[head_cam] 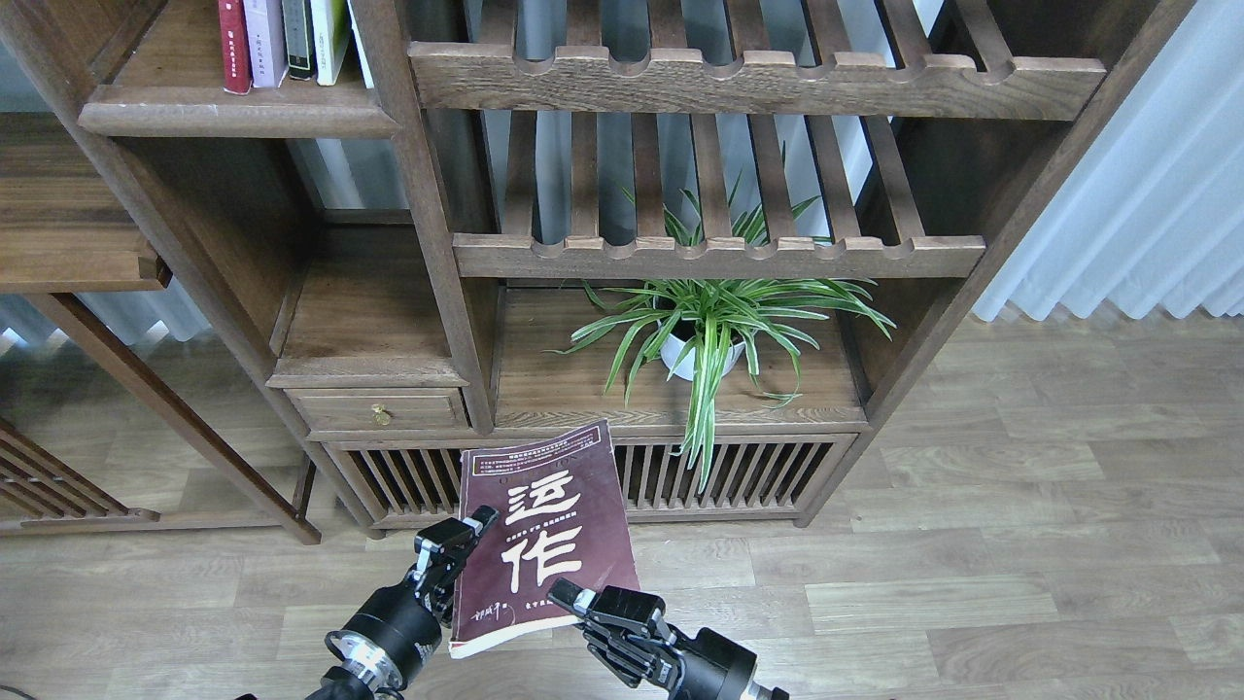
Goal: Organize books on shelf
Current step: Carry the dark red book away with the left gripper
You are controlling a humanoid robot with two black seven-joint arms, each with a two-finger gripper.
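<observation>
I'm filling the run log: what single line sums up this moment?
maroon book: held off floor, cover up | left claw: at left edge | right claw: at bottom edge | shelf: red, lilac books upright

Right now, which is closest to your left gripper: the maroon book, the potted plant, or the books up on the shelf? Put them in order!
From my left gripper:
1. Maroon book, touching it.
2. Potted plant, up and right.
3. Upright books on the shelf, far above.

glossy dark maroon paperback book (pixel 544 540) with creased paper cover; matt dark-brown grained wooden plank shelf (pixel 238 115); smooth white glazed plant pot (pixel 692 358); matt grey wood-look plank floor (pixel 972 544).
</observation>
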